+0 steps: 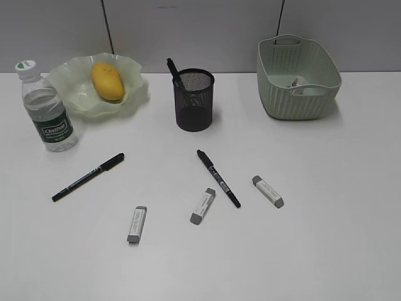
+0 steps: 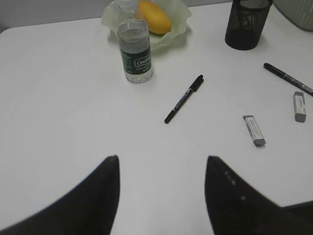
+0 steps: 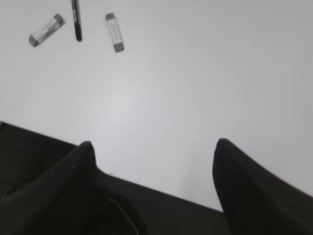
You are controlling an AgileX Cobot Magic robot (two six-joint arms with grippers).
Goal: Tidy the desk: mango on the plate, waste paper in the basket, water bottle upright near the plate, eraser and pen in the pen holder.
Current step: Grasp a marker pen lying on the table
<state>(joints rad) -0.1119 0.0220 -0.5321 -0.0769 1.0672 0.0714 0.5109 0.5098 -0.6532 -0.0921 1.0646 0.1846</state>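
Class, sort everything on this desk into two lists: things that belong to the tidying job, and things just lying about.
Job: mango, plate, bottle, basket, paper, pen holder, two loose pens, three erasers.
Lying about: nothing.

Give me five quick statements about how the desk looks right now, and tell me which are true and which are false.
1. The mango lies on the plate. True.
2. The water bottle lies on its side. False: it stands upright beside the plate.
3. Three erasers lie on the desk: the left eraser, the middle eraser and the right eraser. True.
4. The pen holder is empty. False: one pen already stands in it.
5. The left gripper is shut on a pen. False: it is open and holds nothing, as is the right gripper.
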